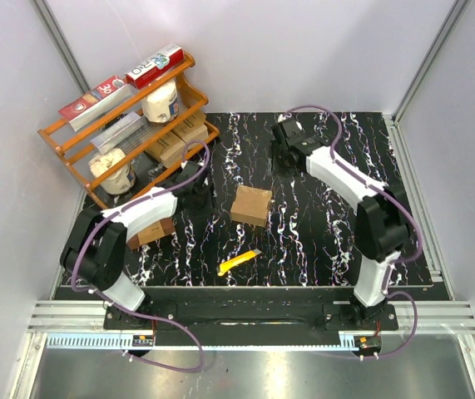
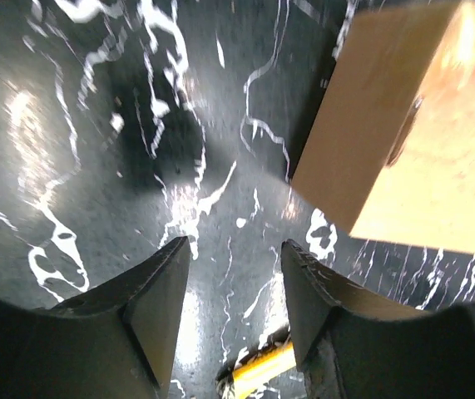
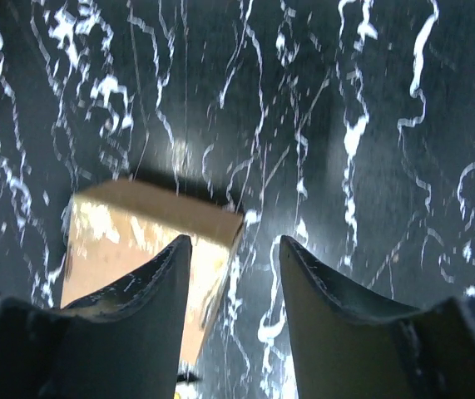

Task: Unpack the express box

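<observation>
Express box point(image 1: 250, 205) sits upright in the middle of the table point(image 1: 320, 249). I've got my left jaws open and empty just off its 9 o'clock. My right jaws, also open and empty, hang out at its 1 o'clock. Yellow utility knife point(image 1: 239, 263) lies at its 6 o'clock, apart.

Place: probably robot lab cell | Signs: white panel walls point(image 1: 304, 50), aluminium frame rails point(image 1: 445, 316), marbled tabletop point(image 1: 304, 233)

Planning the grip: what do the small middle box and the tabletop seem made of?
Express box: likely cardboard, light-brown, matte faces with sharp folded edges. Tabletop: black with white marble-like veins, glossy, judging by glare patches; stone or printed sheet, cannot tell.
</observation>
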You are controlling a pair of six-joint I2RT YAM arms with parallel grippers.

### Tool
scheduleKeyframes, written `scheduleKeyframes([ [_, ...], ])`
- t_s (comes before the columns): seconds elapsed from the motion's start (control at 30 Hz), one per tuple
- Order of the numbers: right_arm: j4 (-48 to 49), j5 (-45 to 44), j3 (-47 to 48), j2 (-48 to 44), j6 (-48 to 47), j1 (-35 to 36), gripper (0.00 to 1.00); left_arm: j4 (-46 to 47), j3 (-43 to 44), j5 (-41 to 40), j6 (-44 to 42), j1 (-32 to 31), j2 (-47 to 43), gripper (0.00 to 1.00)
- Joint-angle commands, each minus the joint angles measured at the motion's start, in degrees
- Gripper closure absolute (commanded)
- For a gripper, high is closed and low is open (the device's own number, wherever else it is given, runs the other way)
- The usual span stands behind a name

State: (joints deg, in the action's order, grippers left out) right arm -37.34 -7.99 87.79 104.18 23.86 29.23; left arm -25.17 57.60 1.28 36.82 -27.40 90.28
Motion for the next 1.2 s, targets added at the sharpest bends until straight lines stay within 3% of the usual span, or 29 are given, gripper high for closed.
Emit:
scheduleKeyframes([
  [0.0, -0.4, 1.4, 7.7, 8.7, -3.2, -1.9, 0.47, 4.9, -2.4, 6.9, 2.2, -1.2, 0.9, 0.49],
  [0.27, -1.9, 7.8, 10.8, 15.1, -7.5, -1.8, 0.46, 5.6, 1.5, 10.8, 1.3, -2.3, 7.2, 0.5],
  [0.63, -2.4, 17.2, -0.2, 8.0, -6.2, -0.8, 0.46, 1.6, 11.6, 9.6, -1.8, -2.1, 13.6, 0.5],
  [0.93, -1.0, 15.6, -8.9, 1.6, -1.4, 0.4, 0.47, 0.3, 15.6, 8.8, -2.3, 0.2, 16.4, 0.5],
  [1.17, -1.0, 9.3, -11.4, -2.0, 2.8, 0.5, 0.46, -1.6, 16.9, 6.8, -2.2, 1.6, 15.8, 0.49],
])
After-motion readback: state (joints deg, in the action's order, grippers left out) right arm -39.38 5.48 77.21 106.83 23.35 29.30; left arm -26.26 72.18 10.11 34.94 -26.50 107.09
